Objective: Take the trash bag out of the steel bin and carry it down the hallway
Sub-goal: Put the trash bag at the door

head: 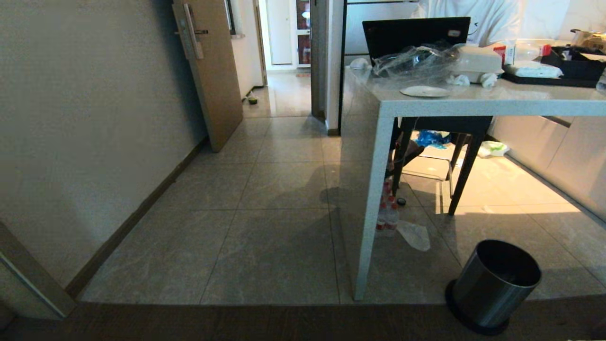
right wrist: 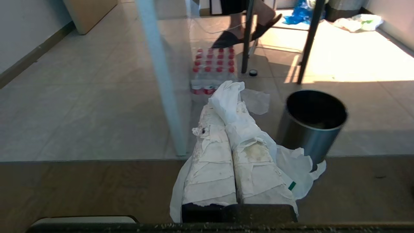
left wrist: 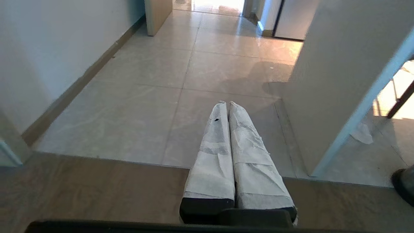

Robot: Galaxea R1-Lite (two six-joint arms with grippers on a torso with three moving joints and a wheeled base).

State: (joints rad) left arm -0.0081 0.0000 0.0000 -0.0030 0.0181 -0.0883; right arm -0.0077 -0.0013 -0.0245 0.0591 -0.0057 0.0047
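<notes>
The right end effector [right wrist: 231, 97], seen only from its own wrist camera, is clenched on the trash bag [right wrist: 291, 165]: a twisted strip of thin white plastic runs up between its padded, stained fingers [right wrist: 210, 168] and pokes out past the tips, while the rest of the wrinkled film hangs loose around and beneath them. The bag is therefore already out of the steel bin [head: 492, 284], which stands upright on the floor just beside the right end effector, its dark mouth showing no liner. The left end effector [left wrist: 226, 103] is clenched on nothing, its wrapped fingers pressed together and pointing over bare tiles. Neither arm shows in the head view. By my reading, the lifting step is done and the carrying is what remains. The relation that matters is this: the hallway [head: 284, 90] lies ahead and toward the robot's left, beyond the open brown door [head: 208, 71], whereas the bag hangs on the right side, next to the bin and close to the pale leg of the desk [head: 374, 189]. A pack of red-capped bottles [right wrist: 212, 71] and a small flat plastic wrapper [head: 414, 234] lie by that leg, and a seated person's feet [right wrist: 245, 32] are under the desk, so the base would probably need to swing left with the bag kept clear of the leg.
</notes>
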